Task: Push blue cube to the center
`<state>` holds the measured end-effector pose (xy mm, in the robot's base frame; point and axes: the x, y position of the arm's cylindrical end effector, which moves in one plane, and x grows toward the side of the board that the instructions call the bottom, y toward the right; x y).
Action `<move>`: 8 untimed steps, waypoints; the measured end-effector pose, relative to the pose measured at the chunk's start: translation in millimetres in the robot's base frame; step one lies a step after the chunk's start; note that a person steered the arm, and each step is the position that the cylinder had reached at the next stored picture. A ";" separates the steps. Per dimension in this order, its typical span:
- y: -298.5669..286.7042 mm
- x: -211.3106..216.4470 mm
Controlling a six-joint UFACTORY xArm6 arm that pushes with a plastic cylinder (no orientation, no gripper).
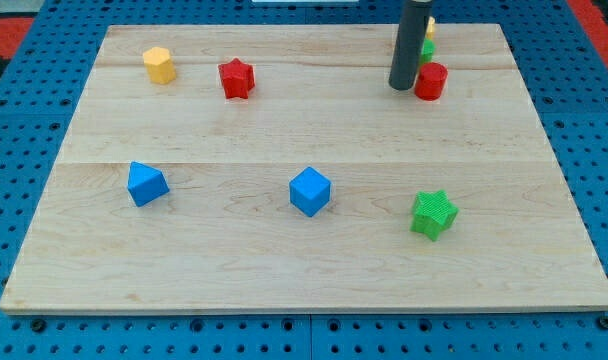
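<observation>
Camera view: pale wooden surface (284,120) on a blue perforated base (14,150). No jaws on this arm, just a dark rod (412,40) coming down from the top edge, right of centre; my tip (401,86) resting on the surface in the upper right of the frame.

Just right of my tip, a red cylinder (431,81), very close or touching; cannot tell which. Behind the rod, mostly hidden: a green block (427,47) and above it a yellow block (430,26), shapes unclear.

Blue cube (310,191) a little below the middle of the frame, slightly right of centre, well apart from my tip. Second blue block (146,184) at lower left, angular, roughly level with the cube. Green star-shaped block (433,214) at lower right, a bit lower than the cube.

Upper left: yellow hexagonal block (159,65), and to its right, near it, a red star-shaped block (236,78). Both well apart from my tip.
</observation>
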<state>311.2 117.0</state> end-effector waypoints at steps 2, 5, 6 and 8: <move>-10.6 -2.0; -55.9 125.2; -56.0 163.4; -110.4 224.2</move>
<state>535.4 6.6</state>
